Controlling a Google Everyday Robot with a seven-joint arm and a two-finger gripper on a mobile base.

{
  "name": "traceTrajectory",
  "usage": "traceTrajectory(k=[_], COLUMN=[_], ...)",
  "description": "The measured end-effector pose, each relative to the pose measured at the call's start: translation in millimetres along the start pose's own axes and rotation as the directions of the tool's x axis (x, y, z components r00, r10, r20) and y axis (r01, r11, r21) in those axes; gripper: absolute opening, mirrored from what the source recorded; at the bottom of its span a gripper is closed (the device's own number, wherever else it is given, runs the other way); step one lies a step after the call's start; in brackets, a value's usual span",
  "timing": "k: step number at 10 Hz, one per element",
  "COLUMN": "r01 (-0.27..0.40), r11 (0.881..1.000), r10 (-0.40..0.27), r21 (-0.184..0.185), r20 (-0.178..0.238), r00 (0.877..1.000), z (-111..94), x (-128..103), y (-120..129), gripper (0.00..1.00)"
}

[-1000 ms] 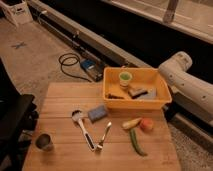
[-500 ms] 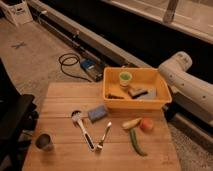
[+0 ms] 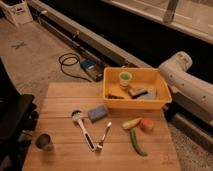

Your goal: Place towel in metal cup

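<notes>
Here's where I stand: my gripper is out of shot, somewhere past the 3 o'clock edge. Only a white section of my arm (image 3: 189, 82) shows, so I cannot tell how wide the gripper is or whether it carries anything.

The towel (image 3: 150, 93) looks to me like the pale grey scrap lying in the yellow bin (image 3: 137, 104), at the bin's 3 o'clock end, just beside a brownish lump (image 3: 136, 91) and apart from the green cup (image 3: 125, 77) at the bin's 11 o'clock. It's crumpled, so I can't call a long axis on it.

Now the relation that matters. The towel sits on the side nearest my arm, just toward 9 o'clock from that white link. The metal cup (image 3: 44, 141) stands upright at the table's (image 3: 65, 97) 8 o'clock corner, well apart from the bin.

So I judge a short reach in toward 9 o'clock for the pick. Then comes a long diagonal carry toward 8 o'clock, over the blue sponge (image 3: 97, 113) and the brush (image 3: 81, 126). Nothing is lifted yet, and the cup's small mouth is the tricky target.
</notes>
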Motion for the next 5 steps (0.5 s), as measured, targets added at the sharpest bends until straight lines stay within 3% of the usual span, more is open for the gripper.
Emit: traceTrajectory(k=[5], r01=[-0.002], r11=[1.0], r10=[0.002], r21=[0.0], r20=[-0.001], r00=[1.0], z=[0.0], x=[1.1], y=[0.7], gripper=[0.8])
